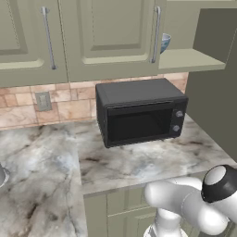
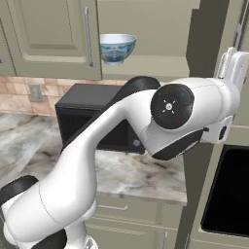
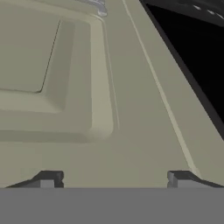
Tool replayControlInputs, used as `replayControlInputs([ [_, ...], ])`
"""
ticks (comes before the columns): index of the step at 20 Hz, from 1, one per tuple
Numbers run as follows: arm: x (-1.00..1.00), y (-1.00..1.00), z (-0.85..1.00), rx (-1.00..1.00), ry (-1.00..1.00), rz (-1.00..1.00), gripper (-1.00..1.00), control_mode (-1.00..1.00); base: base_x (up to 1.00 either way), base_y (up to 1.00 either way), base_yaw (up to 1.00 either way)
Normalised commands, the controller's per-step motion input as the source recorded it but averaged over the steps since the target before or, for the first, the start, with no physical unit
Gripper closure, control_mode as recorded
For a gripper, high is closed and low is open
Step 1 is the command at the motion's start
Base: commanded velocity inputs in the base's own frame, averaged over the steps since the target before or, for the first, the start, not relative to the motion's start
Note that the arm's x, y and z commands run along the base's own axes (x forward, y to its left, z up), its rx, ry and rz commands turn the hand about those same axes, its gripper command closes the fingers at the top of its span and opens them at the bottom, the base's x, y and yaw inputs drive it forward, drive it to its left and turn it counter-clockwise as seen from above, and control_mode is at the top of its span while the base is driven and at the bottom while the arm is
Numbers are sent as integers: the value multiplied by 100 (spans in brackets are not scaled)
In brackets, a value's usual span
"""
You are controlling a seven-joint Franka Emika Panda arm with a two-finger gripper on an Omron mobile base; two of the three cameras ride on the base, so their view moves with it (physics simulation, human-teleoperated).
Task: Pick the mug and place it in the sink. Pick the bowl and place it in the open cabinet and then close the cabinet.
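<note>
— Marble counter ran under the sage-green wall units, with a brick-pattern backsplash behind it. What stood on it?

— One black microwave sat against the wall, directly below the open cabinet. An outlet plate was set in the tiles to its left.

— And the bowl?

— The bowl stood upright on the cabinet's green shelf, at the shelf's left end, just beside the neighbouring closed door and its long bar handle. In the left base view only a sliver of it peeked out from behind that door's edge.

— Where was the gripper?

— The gripper was up against the open door of the cabinet; the hand view looked straight along a panelled green face, close in. Its two dark fingertips stood far apart at the bottom of that view, with nothing between them (whether they touched the panel could not be told).

— Anything in the way?

— The arm's own white elbow crossed in front of the microwave in the right base view, hiding much of it. The swung-out door stood to the right of the shelf. A dark opening showed low at the right, beyond the counter's end.
</note>
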Motion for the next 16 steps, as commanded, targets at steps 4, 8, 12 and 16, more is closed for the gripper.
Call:
replayControlInputs([
  [4,78,18,-23,11,0,1,-100,-100,0,0,0],
  [8,74,44,-22,10,0,2,-100,-100,0,0,0],
  [12,54,83,-25,3,-4,1,-100,-100,0,0,0],
  [16,22,94,-16,-2,-14,0,-100,-100,0,0,0],
])
